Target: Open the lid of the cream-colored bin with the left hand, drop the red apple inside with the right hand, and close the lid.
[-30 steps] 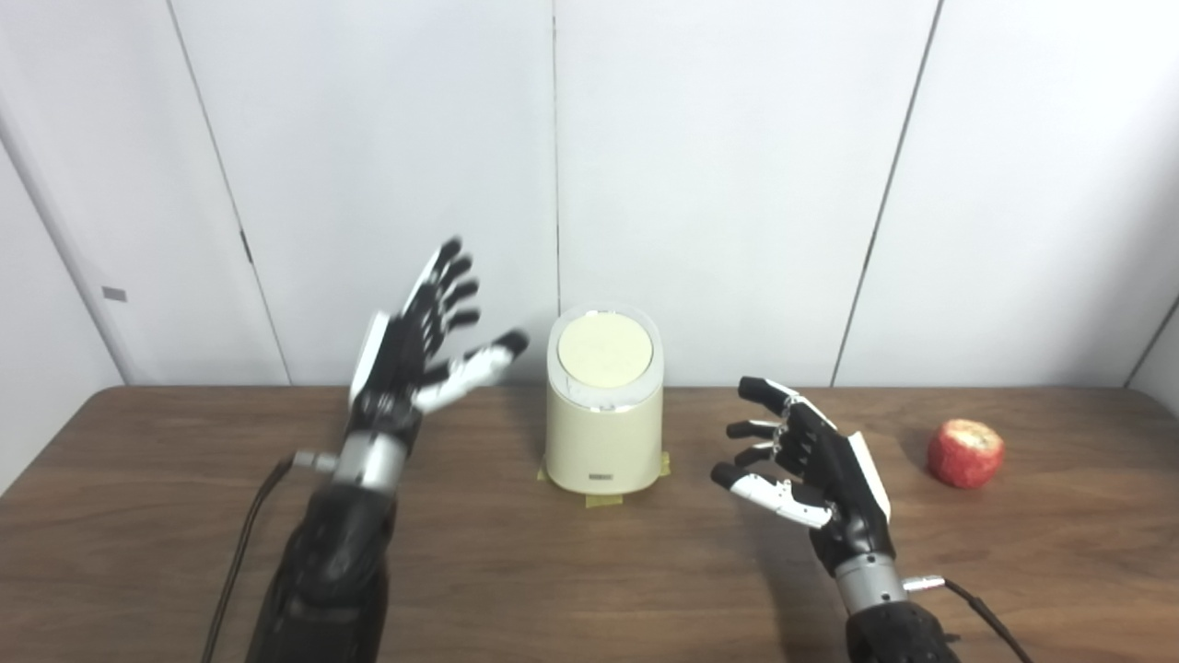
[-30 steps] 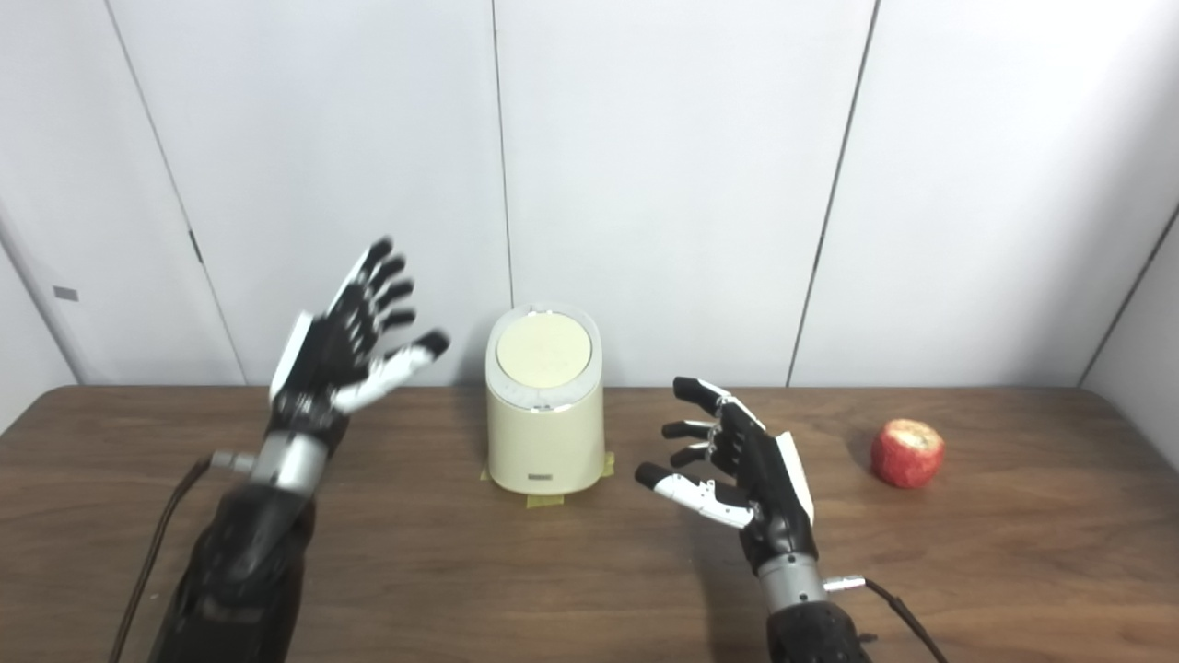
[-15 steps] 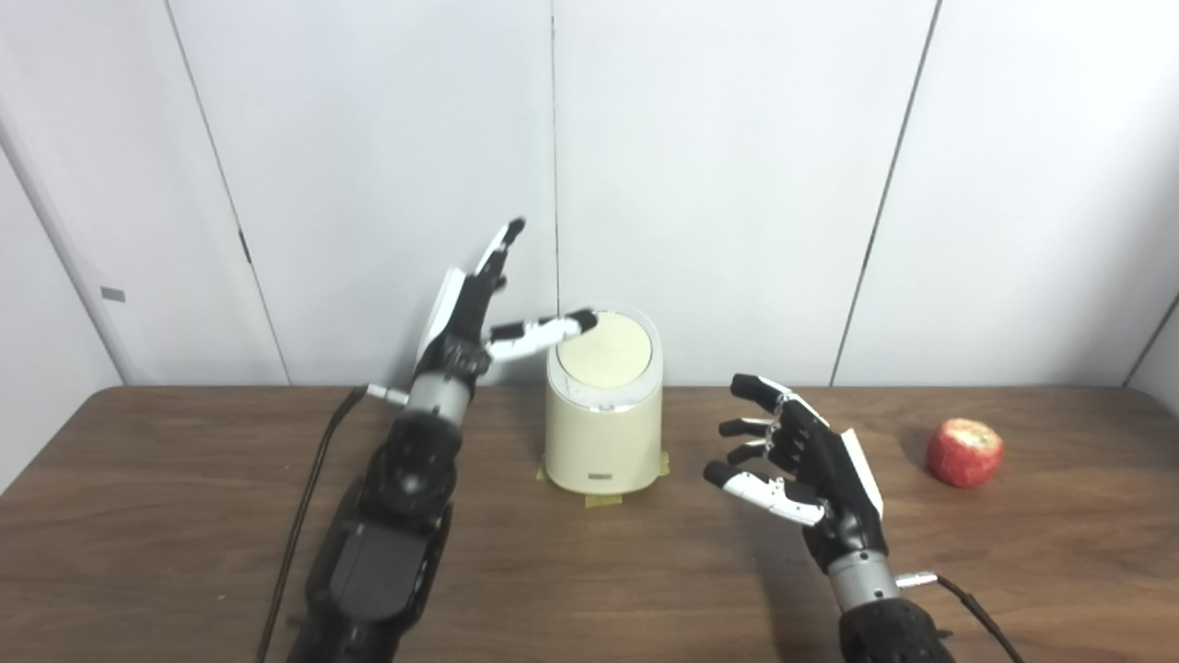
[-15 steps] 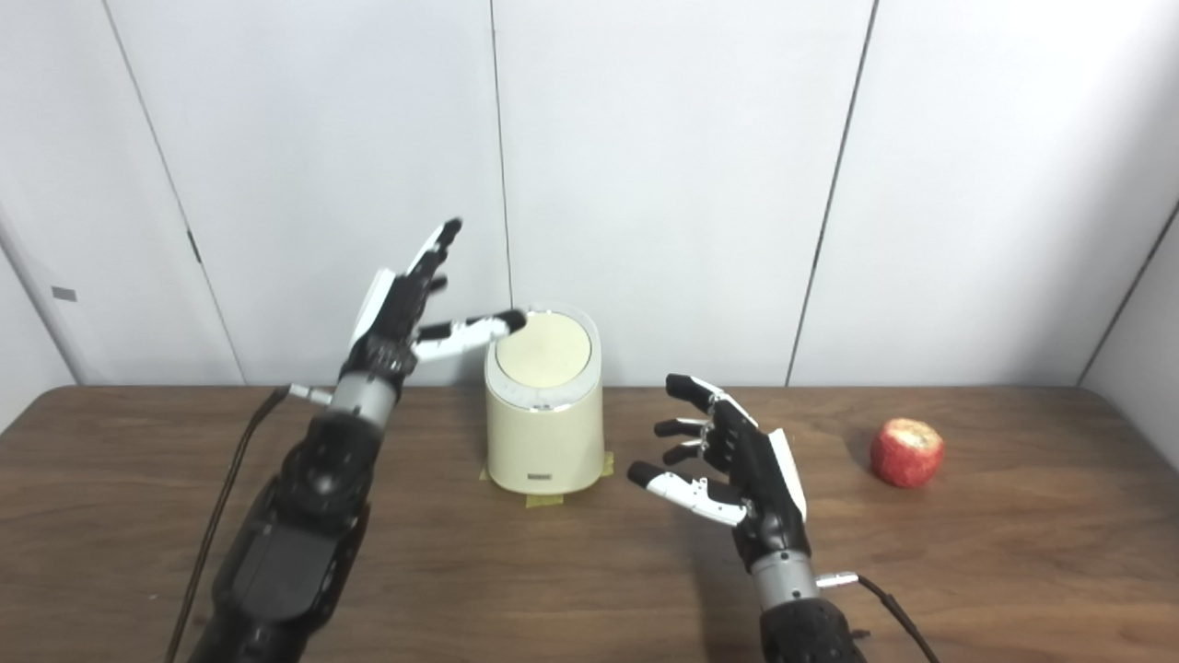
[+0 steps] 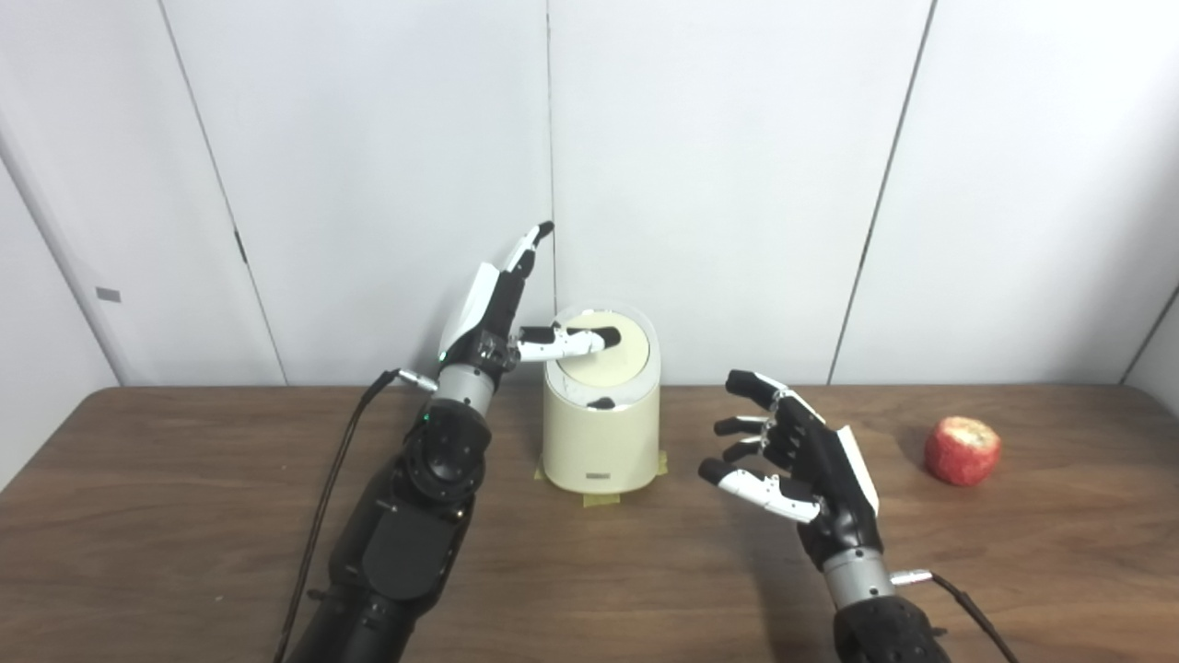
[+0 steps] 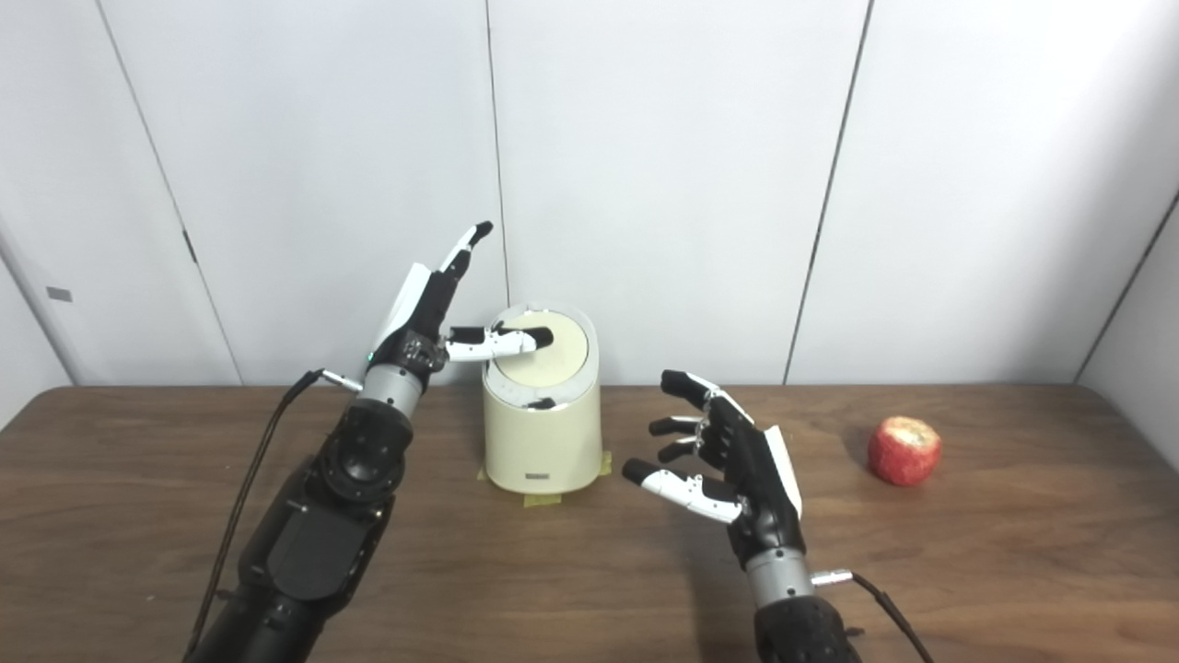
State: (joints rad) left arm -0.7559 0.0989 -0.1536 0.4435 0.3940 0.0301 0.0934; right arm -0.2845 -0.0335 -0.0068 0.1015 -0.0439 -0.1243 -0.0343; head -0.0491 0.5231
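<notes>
Reaching over the bin from its left side, the left hand [image 5: 493, 318] has its thumb over the round lid [image 5: 601, 349], tip over the pale disc, while its fingers [image 5: 530, 247] stand straight up and apart, closed on nothing; whether the thumb presses, only rests or touches the lid at all I cannot tell. A small dark spot shows at the lid's front edge, perhaps a gap or a reflection. The right hand [image 5: 799, 465] hovers above the tabletop [image 5: 184, 516] just right of the bin, fingers spread and lightly curled, holding nothing. The cream-colored bin [image 5: 601, 419] stands upright near the back edge, yellowish tape [image 5: 603, 500] under its base, which suggests it is light enough to slide or tip if shoved sideways. Its shell looks like smooth, stiff plastic, and the lid probably tilts or swings under a downward push near one edge, so pressing straight down there seems wiser than pinching the slippery rim. A small label [image 5: 601, 476] sits low on the front, too small to read. The red apple [image 5: 963, 450] lies far to the right, well apart from both hands; its top looks pale and rough, perhaps bitten or peeled. It should be firm, round and apt to roll, so a wrap around its middle would suit.
</notes>
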